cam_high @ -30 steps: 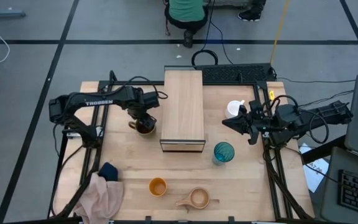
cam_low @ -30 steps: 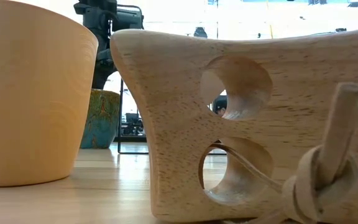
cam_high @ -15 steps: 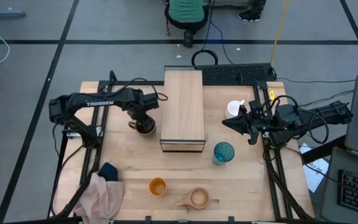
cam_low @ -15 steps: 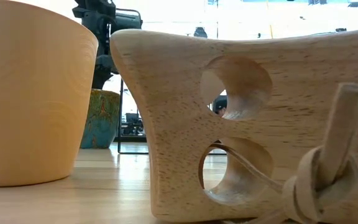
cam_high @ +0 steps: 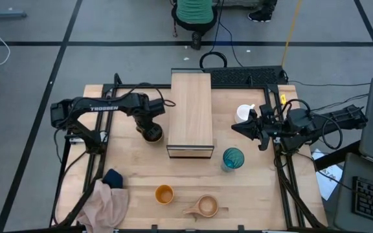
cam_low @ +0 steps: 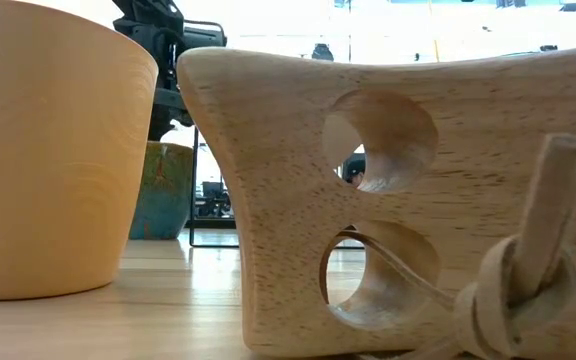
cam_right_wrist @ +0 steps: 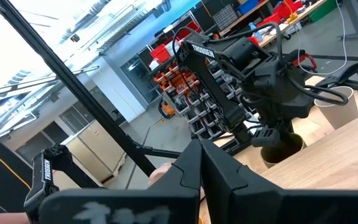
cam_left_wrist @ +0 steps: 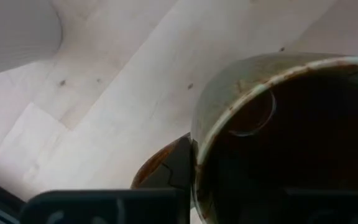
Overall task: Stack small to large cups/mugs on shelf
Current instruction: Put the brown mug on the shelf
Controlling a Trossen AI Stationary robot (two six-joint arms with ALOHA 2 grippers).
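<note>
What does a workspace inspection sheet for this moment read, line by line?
Surface: wooden tabletop, mostly bare.
Job's things: shelf top holds nothing; dark mug left of it; white mug and teal tumbler to its right; orange cup and wooden handled cup near the front edge.
Clutter: cloth at front left.
Grippers: left gripper over the dark mug; right gripper shut, beside the white mug.
Cables: black loops behind the shelf.
Surroundings: seated person beyond the table.

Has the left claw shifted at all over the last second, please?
Yes. In the high view the left claw, over the dark mug, has edged toward the front edge.
</note>
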